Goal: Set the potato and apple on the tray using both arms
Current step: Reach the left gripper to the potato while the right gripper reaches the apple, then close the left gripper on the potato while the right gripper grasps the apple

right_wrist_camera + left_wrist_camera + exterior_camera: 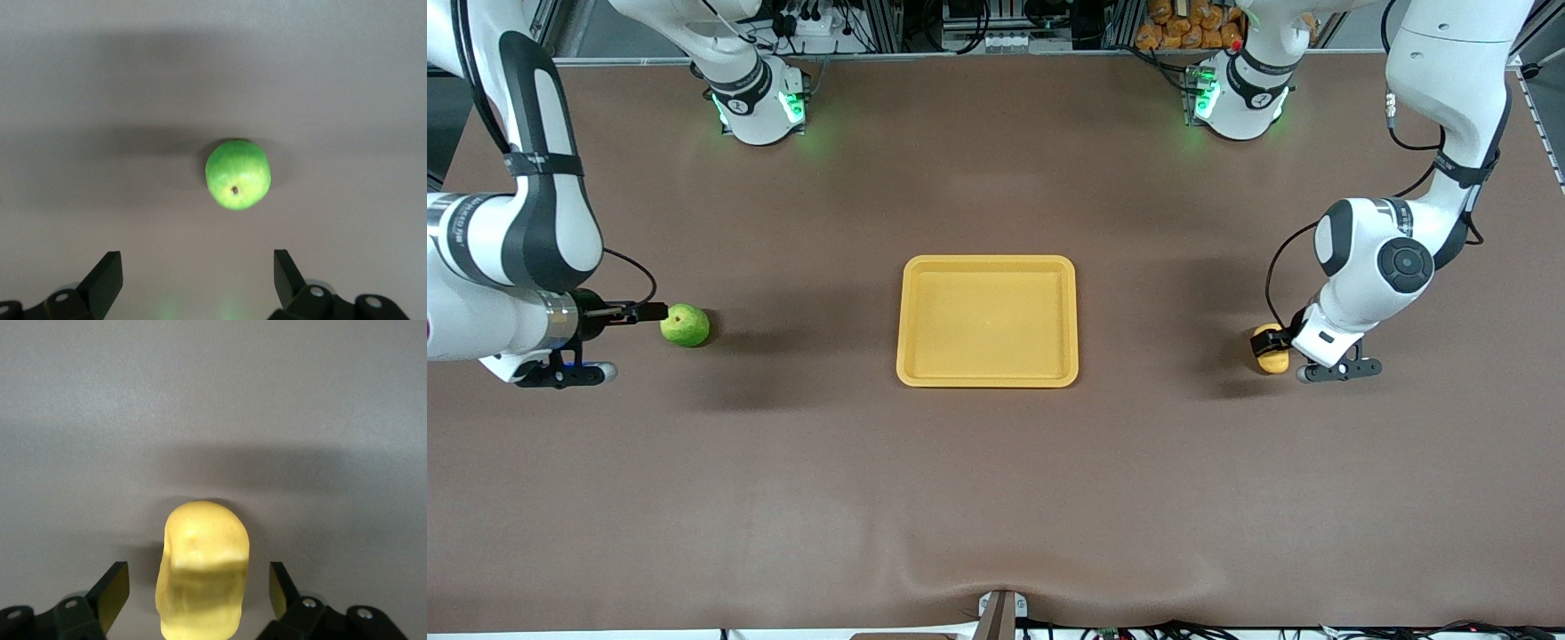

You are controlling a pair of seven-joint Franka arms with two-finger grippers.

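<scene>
A brown bench point(996, 498) fills the scene, with the two arm bases standing along its edge farthest from the front camera and racks of equipment past them. A yellow tray point(987, 380) lies flat near the middle of the bench, empty, its raised rim and rounded corners plainly visible.

The green apple point(685, 324) sits on the bench toward the right arm's end, well apart from the tray. The right gripper point(645, 312) is still well above it, on the side away from the tray. In the right wrist view the apple point(238, 175) rests on the bare surface with its stem dimple showing, and the gripper's fingers point(103, 280) stand wide apart; the apple lies ahead of the fingertips, not between them, and touches neither.

The potato point(1272, 360) lies on the bench toward the left arm's end, also well apart from the tray. The left gripper point(1270, 342) is down over it. In the left wrist view the potato point(202, 570) lies lengthwise between the two fingers point(113, 593), which are spread apart with a clear gap on each side, so the gripper straddles the potato without clamping it. A soft shadow falls on the bench around the potato.
</scene>
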